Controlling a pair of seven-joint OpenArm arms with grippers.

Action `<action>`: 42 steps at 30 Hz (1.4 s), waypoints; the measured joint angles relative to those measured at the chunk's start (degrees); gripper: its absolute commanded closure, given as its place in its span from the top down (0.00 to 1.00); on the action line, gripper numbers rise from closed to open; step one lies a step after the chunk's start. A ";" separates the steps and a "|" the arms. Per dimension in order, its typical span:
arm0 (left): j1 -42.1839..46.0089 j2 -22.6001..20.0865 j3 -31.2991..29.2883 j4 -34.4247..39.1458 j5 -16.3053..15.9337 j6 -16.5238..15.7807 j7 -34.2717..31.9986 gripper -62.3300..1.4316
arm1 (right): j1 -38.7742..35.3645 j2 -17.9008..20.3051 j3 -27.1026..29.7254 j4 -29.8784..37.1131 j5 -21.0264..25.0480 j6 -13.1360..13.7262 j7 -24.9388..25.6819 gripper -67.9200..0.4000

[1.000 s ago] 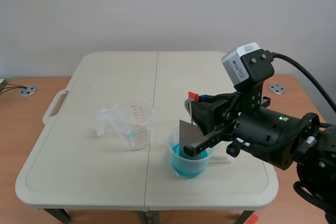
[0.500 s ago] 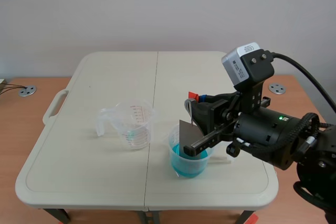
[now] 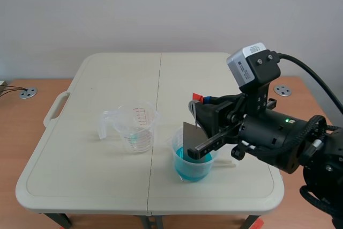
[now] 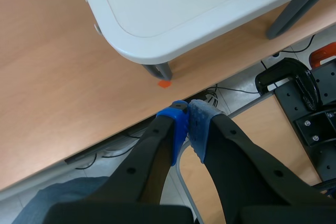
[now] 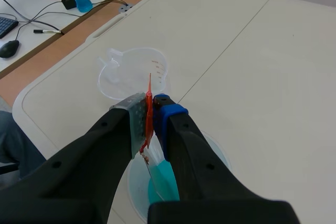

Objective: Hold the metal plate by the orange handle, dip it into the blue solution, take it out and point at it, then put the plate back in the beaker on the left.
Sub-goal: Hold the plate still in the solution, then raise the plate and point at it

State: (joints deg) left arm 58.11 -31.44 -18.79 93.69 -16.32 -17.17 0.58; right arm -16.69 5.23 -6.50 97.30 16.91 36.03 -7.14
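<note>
Left gripper [image 4: 188, 124] is clenched on nothing, pads touching, parked off the table corner [image 4: 157, 35] over the floor, not in play. On the table the empty clear beaker [image 3: 138, 127] stands left of the centre seam, spout to its right and handle to its left, apart from the beaker of blue solution [image 3: 194, 163] just beside it on the right. The metal plate [image 3: 191, 135] hangs upright inside the blue beaker, lower edge under the liquid, upper part above the rim. Right gripper [image 5: 151, 114] is clamped on the orange handle [image 5: 149, 103], fingers on both flat faces, sitting right above the blue beaker. Step in hand looks like the dip. To do it well: keep the grip firm and the plate vertical, don't scrape or nudge the beaker wall, keep the pads out of the liquid, lift straight up, let it drip over the blue beaker before swinging left.
</note>
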 measured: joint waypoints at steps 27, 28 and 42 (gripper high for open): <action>0.00 0.00 0.00 0.00 0.00 0.00 0.00 0.05 | -0.04 0.02 3.41 13.35 -0.83 1.27 -4.76 0.03; 0.00 0.00 0.00 0.00 0.00 0.00 0.00 0.05 | -0.04 0.02 3.45 13.53 -0.81 1.57 -4.79 0.03; -5.33 -0.07 0.00 -0.04 0.00 -0.87 -0.02 0.05 | -0.04 0.00 3.43 17.75 0.74 1.53 -6.78 0.03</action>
State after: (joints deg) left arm 52.77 -31.51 -18.79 93.65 -16.32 -18.04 0.56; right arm -16.73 5.23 -3.07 115.04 17.65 37.56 -13.91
